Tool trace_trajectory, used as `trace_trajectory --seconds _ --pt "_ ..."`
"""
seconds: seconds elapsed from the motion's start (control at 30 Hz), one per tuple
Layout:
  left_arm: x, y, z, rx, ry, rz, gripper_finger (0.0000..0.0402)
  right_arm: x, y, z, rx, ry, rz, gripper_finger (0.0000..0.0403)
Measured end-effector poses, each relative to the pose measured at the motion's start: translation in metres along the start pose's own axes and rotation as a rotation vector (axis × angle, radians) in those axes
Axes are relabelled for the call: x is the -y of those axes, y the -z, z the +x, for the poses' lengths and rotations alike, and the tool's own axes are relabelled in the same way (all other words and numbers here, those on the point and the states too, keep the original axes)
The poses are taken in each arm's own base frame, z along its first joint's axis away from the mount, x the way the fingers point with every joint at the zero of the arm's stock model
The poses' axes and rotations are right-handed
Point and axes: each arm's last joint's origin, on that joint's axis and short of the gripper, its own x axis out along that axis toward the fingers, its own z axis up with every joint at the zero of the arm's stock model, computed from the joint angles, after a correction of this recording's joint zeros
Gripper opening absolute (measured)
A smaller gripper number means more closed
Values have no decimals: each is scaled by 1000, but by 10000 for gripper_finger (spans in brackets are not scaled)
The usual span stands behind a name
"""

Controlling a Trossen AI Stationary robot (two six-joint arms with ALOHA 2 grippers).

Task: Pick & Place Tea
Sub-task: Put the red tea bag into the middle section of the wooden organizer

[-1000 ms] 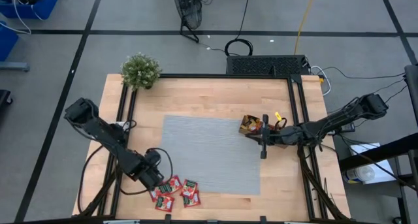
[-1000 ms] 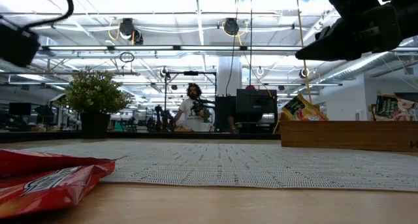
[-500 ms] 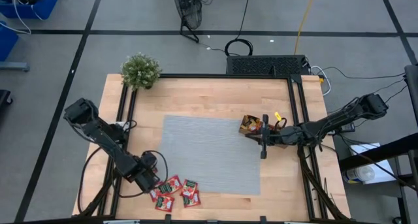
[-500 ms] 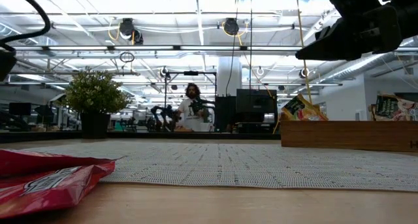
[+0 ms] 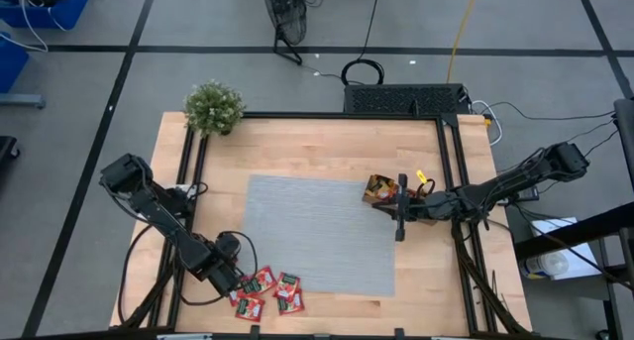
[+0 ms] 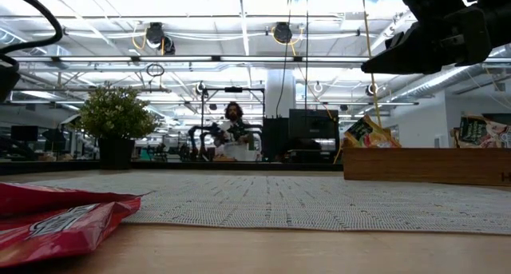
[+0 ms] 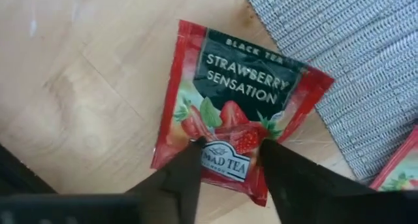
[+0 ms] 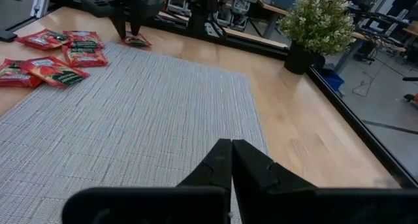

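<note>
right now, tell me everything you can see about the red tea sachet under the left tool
The red tea sachet is a flat square foil-like packet with a dark green panel reading "Black Tea, Strawberry Sensation", strawberry artwork and a small brand label. It lies flat and turned at an angle on the bare wooden table, one corner reaching the edge of the grey woven mat. The left tool is right over it, its two dark fingertips straddling the label near one edge, jaws still apart.
</note>
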Motion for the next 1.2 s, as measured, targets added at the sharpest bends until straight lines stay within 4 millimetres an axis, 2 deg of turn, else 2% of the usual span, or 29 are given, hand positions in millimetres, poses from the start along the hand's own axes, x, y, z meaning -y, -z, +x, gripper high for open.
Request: trace_trajectory --seconds 0.23,0.3,0.4,0.53,0.7,0.87,1.03,1.2 --pt "-2 -1 0 -8 -22 46 23 0 0 0 0 0 4 0" --pt "-3 -2 -2 -13 -20 39 20 0 0 0 0 0 4 0" --pt "3 -7 -17 -2 -71 57 20 0 0 0 0 0 17 0" --pt "16 -26 -61 162 -84 113 19 0 0 0 -1 0 23 0" --pt "34 -69 -112 656 -100 286 19 0 0 0 9 1 56 0" --pt "53 -131 -134 991 -258 522 19 4 6 -3 125 31 114 0" --pt "75 -196 -142 1189 -374 699 19 14 15 -6 214 86 232 5" --pt "91 -241 -142 1338 -543 804 19 26 17 -2 215 128 294 63"
